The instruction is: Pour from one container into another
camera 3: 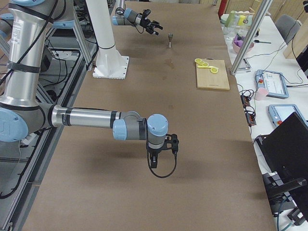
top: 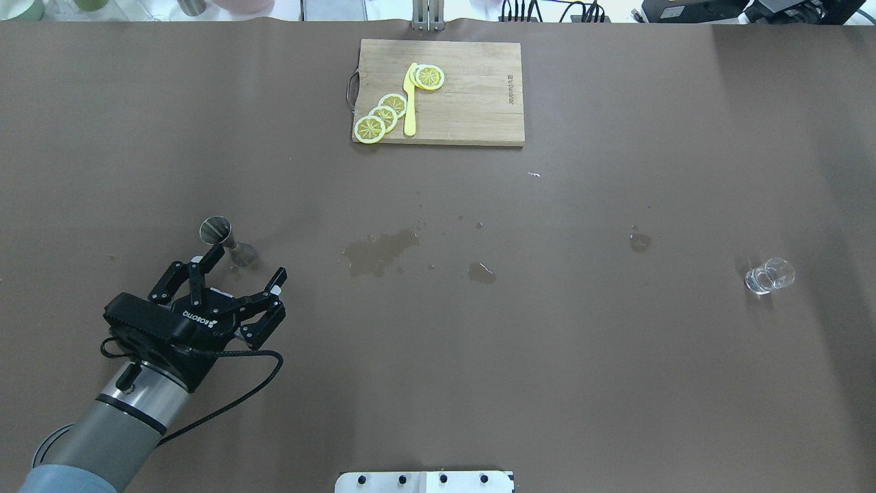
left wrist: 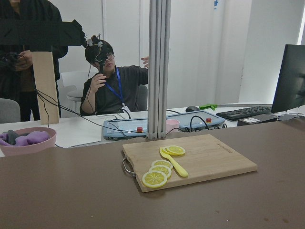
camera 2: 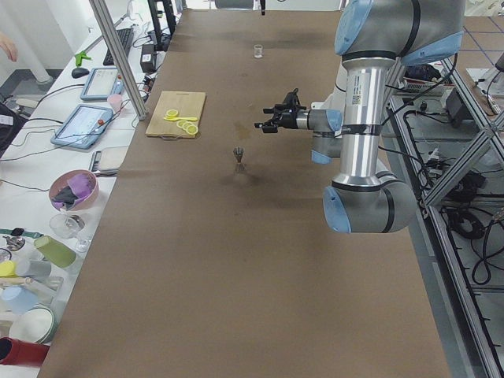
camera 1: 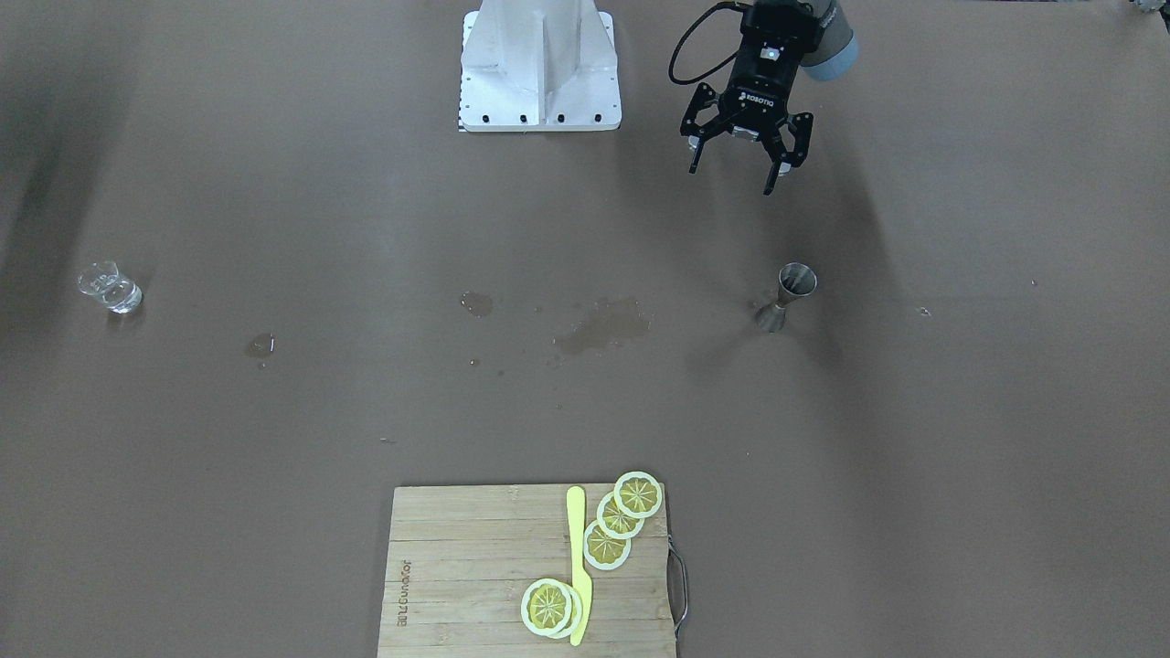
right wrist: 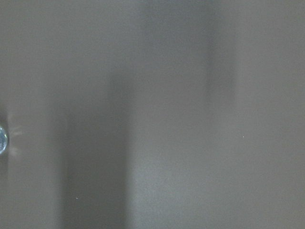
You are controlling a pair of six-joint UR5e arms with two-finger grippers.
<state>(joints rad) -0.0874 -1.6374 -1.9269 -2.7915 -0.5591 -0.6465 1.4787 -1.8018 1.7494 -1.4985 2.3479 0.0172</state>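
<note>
The steel hourglass jigger (top: 226,239) stands upright on the brown table, also seen in the front view (camera 1: 786,297). My left gripper (top: 246,263) hovers just on the robot's side of it, open and empty, with its fingertips well above the jigger's rim; the front view shows the gripper (camera 1: 731,178) raised above the table. The small clear glass cup (top: 770,276) stands alone far off on the table's right side (camera 1: 110,287). My right gripper (camera 3: 163,144) shows only in the exterior left and right views, pointing down at the table; I cannot tell its state.
A wooden cutting board (top: 472,103) with lemon slices (top: 383,116) and a yellow knife (top: 410,103) lies at the far edge. Wet patches (top: 380,250) mark the table's middle. The robot's base plate (camera 1: 539,64) sits at the near edge. People sit beyond the table (left wrist: 112,81).
</note>
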